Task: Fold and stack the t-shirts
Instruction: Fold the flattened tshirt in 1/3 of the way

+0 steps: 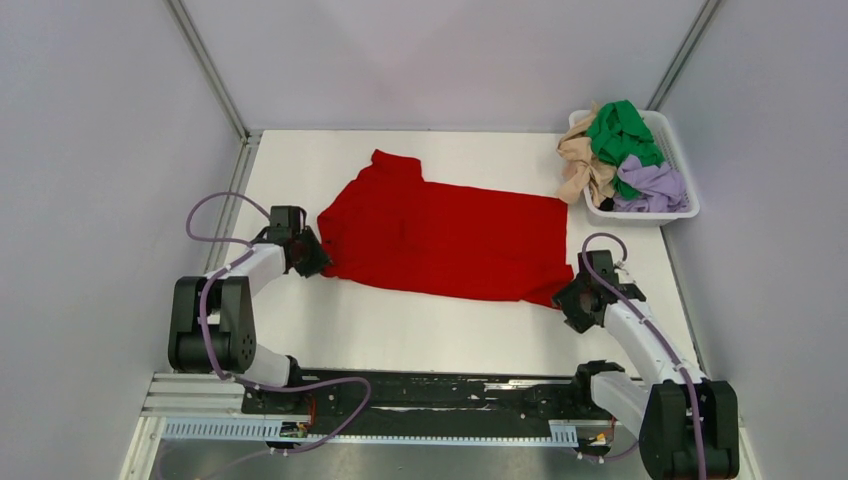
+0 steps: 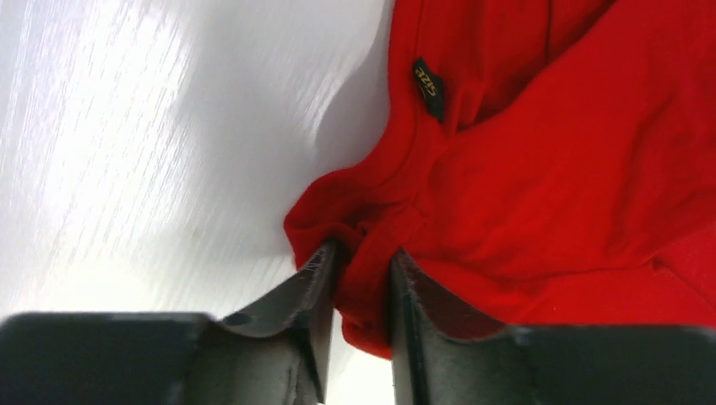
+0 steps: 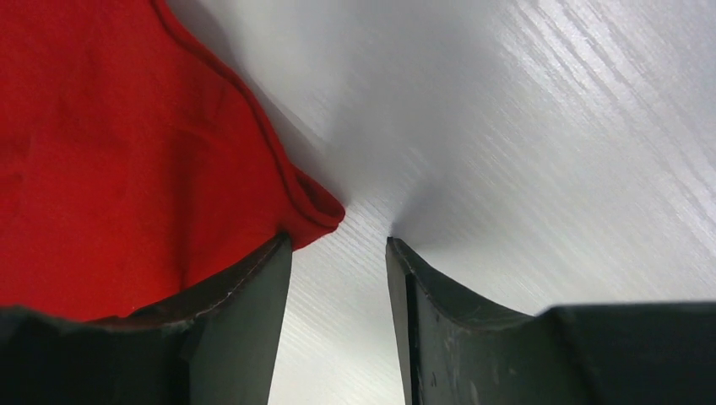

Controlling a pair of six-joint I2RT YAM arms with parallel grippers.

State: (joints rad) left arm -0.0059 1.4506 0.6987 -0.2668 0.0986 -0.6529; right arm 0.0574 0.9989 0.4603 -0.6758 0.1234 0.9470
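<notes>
The red t-shirt (image 1: 440,235) lies spread across the middle of the white table. My left gripper (image 1: 308,258) sits at its left edge and is shut on a bunched fold of the red cloth (image 2: 365,278); a black label (image 2: 428,88) shows near the collar. My right gripper (image 1: 574,300) is at the shirt's near right corner (image 3: 317,205), open, with bare table between the fingers and the cloth just left of them. The green (image 1: 620,130), beige-tan (image 1: 580,160) and lavender (image 1: 655,185) t-shirts lie crumpled in the basket.
The white plastic basket (image 1: 685,165) stands at the far right corner of the table. Grey walls enclose the table on three sides. The arm bases and a black rail (image 1: 430,395) run along the near edge.
</notes>
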